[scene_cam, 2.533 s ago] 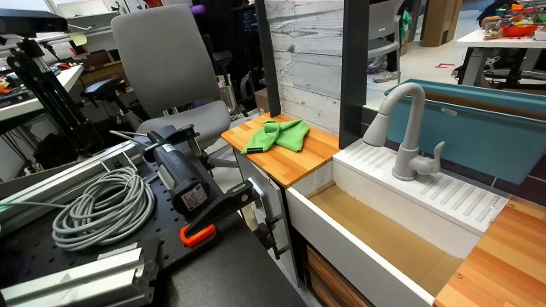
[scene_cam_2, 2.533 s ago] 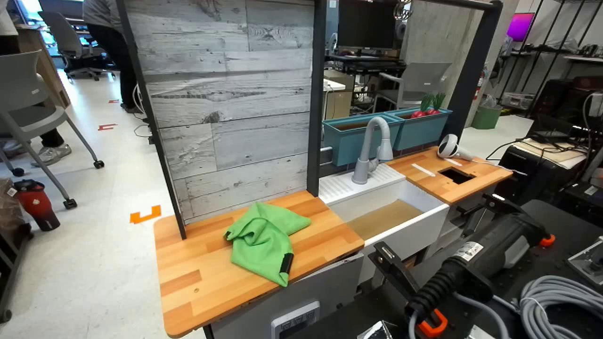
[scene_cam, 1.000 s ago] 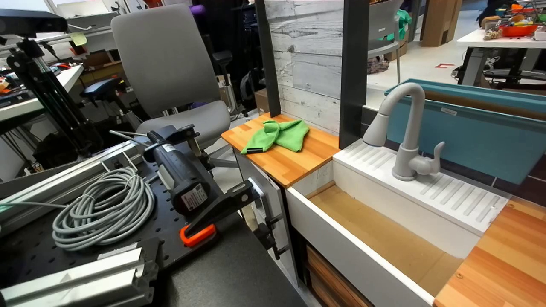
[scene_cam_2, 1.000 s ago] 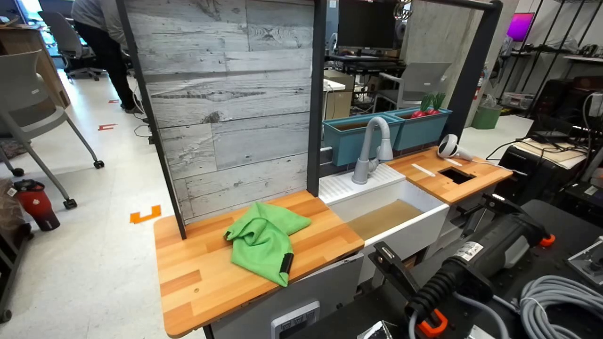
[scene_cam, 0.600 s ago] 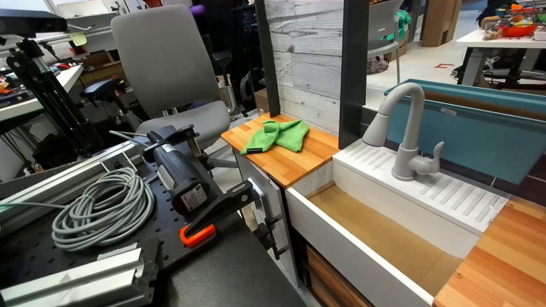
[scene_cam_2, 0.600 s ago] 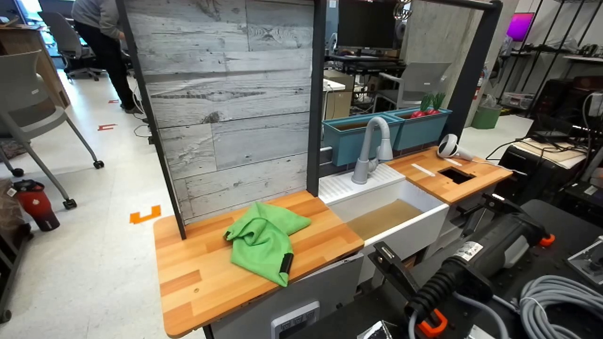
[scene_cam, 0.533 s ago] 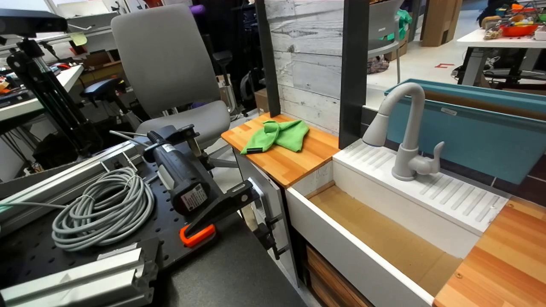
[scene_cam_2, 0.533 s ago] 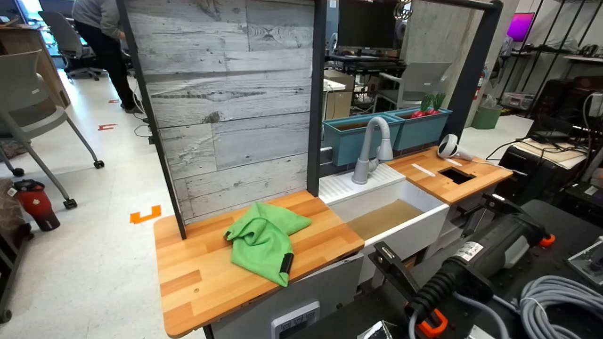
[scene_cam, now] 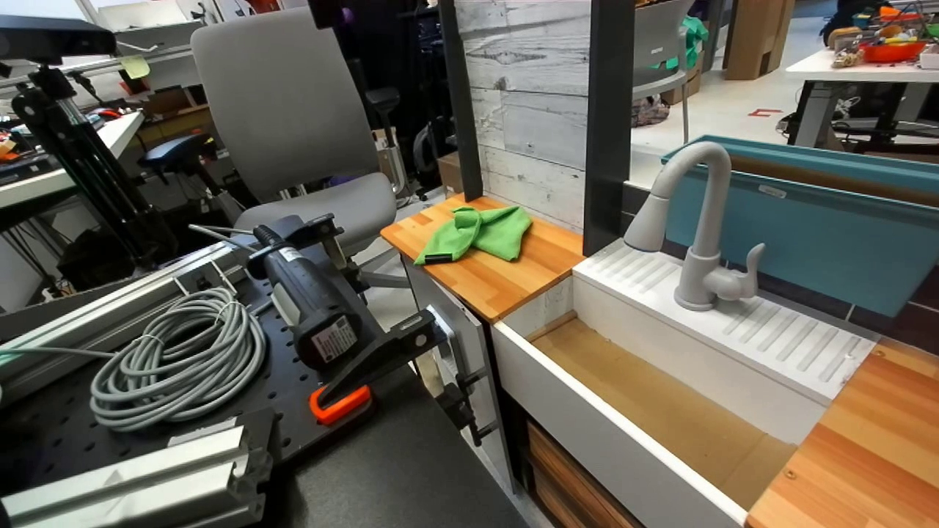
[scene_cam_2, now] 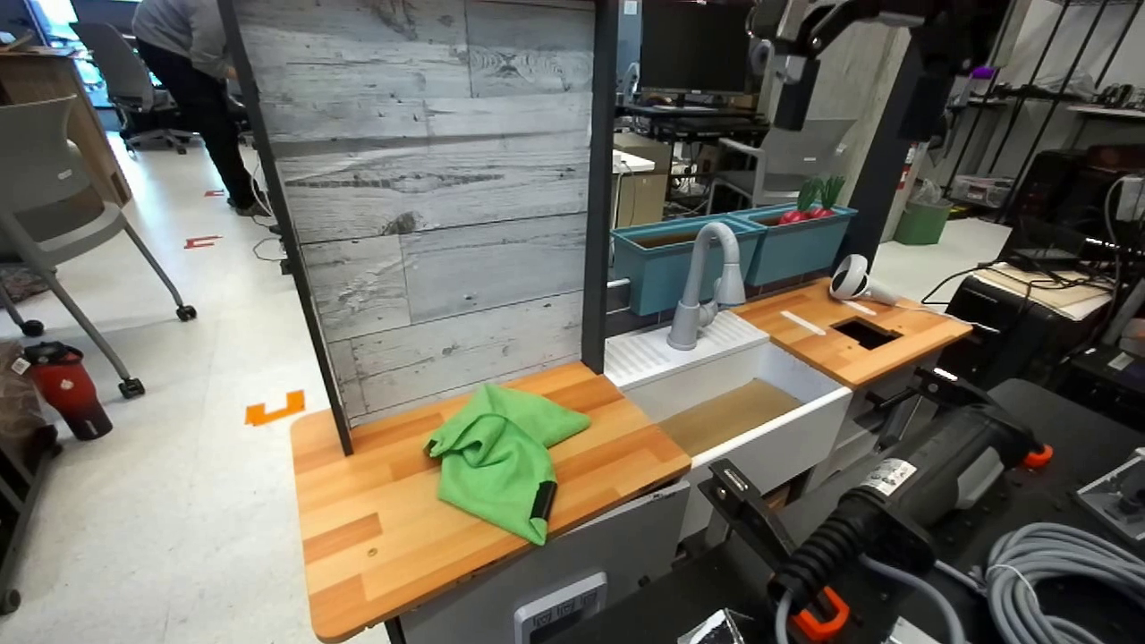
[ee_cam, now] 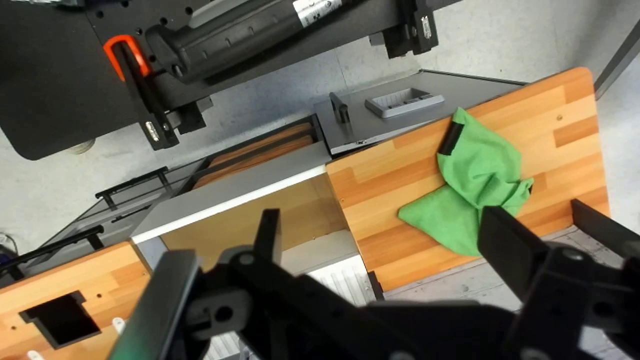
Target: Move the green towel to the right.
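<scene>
A crumpled green towel (scene_cam: pixel 477 233) with a black tag lies on the wooden counter (scene_cam: pixel 506 282) left of the sink. It also shows in an exterior view (scene_cam_2: pixel 501 456) and, on the right, in the wrist view (ee_cam: pixel 482 185). My gripper (scene_cam_2: pixel 860 103) is open and empty, high up at the top right of that exterior view, well above the counters and apart from the towel. In the wrist view the open gripper (ee_cam: pixel 382 212) has its fingers wide apart, and one fingertip overlaps the towel's picture. A dark tip shows at the top edge of an exterior view (scene_cam: pixel 325 13).
The sink (scene_cam_2: pixel 769 456) and grey faucet (scene_cam_2: pixel 693 295) stand between the two wooden counters. Teal planters (scene_cam_2: pixel 689 259) and a plank panel (scene_cam_2: pixel 429 197) rise behind. A white controller (scene_cam_2: pixel 854 277) lies on the far counter. A black tool (scene_cam_2: pixel 930 465) and coiled cable are on the near table.
My gripper has come into view at the top right of an exterior view, and a dark tip has appeared at the other's top edge. The towel has not moved.
</scene>
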`<act>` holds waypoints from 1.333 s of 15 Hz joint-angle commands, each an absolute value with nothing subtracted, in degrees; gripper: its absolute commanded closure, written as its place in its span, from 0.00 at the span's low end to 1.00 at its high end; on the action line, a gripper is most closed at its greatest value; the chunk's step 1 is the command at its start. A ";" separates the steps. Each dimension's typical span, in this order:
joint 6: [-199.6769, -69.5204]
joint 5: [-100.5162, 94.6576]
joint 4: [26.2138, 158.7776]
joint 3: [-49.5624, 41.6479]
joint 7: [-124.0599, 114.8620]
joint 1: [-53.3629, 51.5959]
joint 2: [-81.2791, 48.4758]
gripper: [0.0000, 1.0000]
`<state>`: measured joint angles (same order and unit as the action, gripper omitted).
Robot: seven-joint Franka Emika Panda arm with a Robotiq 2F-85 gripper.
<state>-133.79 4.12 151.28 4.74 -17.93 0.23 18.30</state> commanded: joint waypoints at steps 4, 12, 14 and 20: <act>-133.57 4.10 151.31 4.41 -17.77 0.56 19.95 0.00; -152.01 5.00 145.75 7.71 -23.73 -1.81 3.28 0.00; -154.11 3.94 142.01 8.26 -25.38 -2.73 -3.30 0.00; -153.63 0.41 125.81 5.22 -29.81 -8.93 -23.31 0.00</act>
<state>-153.24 2.33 135.25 7.58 -27.51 -5.32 -12.99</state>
